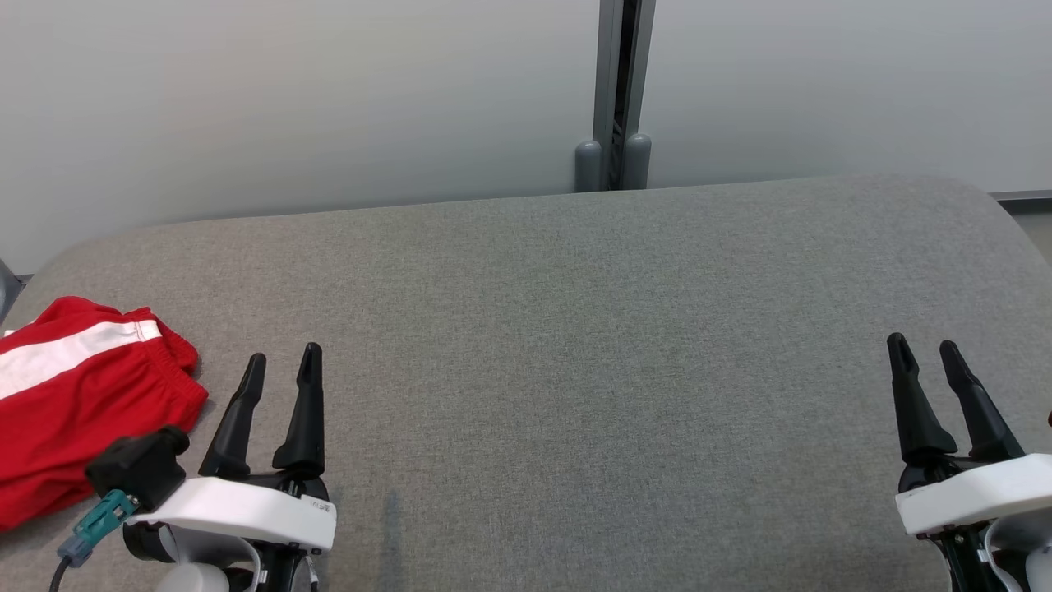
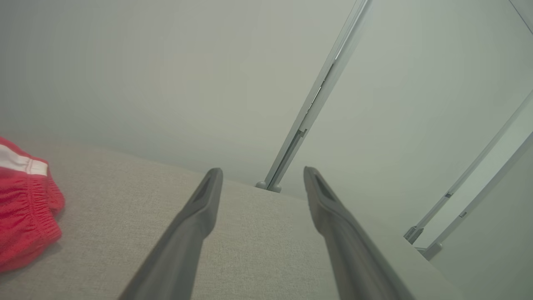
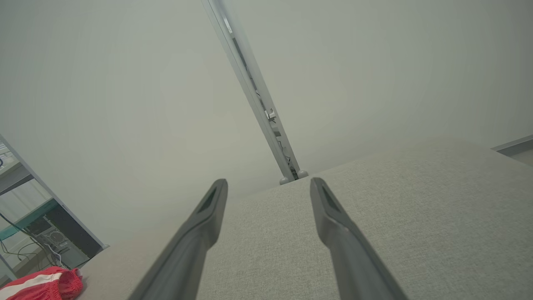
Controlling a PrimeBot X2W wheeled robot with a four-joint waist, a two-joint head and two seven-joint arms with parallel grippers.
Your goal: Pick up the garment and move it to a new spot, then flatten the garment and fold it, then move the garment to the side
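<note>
The garment (image 1: 74,403) is a pair of red shorts with a white side stripe, lying fairly flat at the left edge of the grey padded table (image 1: 575,329). The same garment (image 2: 25,212) lies at the left of the left wrist view, and in the right wrist view the garment (image 3: 46,285) sits in the bottom left corner. My left gripper (image 1: 284,362) stands open just right of it, fingers apart and empty. At the lower right, far from the cloth, my right gripper (image 1: 924,349) is open and holds nothing.
A pale wall panel runs behind the table, split by a grey vertical post (image 1: 615,90). The table's far edge curves down at both ends. A desk with cables and equipment (image 3: 37,237) stands beyond the table's left end.
</note>
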